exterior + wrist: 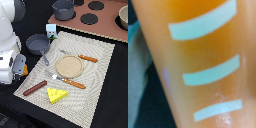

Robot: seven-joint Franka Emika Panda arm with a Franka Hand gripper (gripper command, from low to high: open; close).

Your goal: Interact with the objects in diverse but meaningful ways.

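Note:
The orange-brown bread loaf (203,55) with pale stripes fills the wrist view, pressed close to the camera. In the exterior view only a small orange bit of the loaf (25,70) shows at my gripper (21,68), which hangs over the mat's edge on the exterior view's left and is still wide open, just starting to close; the fingers are hidden. The small grey saucepan (37,44) sits beyond the gripper, the white milk carton (51,31) behind it. The sausage (35,88) and the yellow cheese wedge (57,94) lie near the mat's front.
A tan plate (69,65) rests mid-mat between an orange-handled knife (84,58) and fork (68,80). A larger grey pot (63,9) stands on the toy stove board (100,25) at the back. A bowl (123,17) is at the far right.

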